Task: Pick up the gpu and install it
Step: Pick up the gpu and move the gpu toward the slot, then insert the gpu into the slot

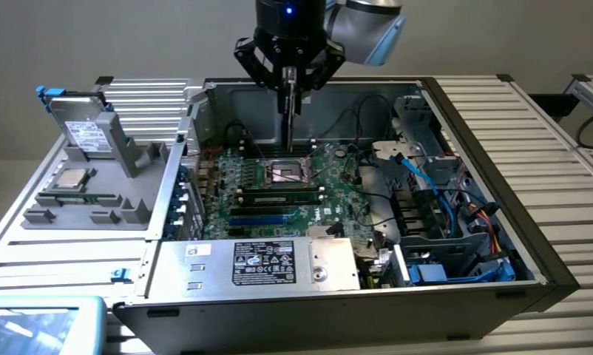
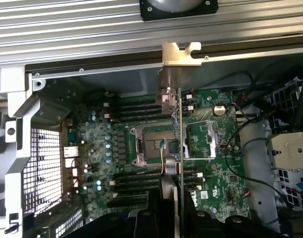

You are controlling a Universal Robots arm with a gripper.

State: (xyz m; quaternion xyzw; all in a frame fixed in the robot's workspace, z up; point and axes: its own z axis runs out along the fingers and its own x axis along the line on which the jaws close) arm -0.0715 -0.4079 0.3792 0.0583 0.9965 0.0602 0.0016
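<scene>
Pickup is done: the pincer (image 1: 290, 87), half closed, grips the gpu (image 1: 291, 122) edge-on over the motherboard (image 1: 341, 201), at twelve o'clock from the CPU socket (image 1: 284, 174), seemingly not yet seated.

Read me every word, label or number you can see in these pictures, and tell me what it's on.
No text can be read for certain.
Power supply label: print too small to read.
Drive label: blurred.
White motherboard marking: too blurred to read.
gpu: no legible print.
</scene>
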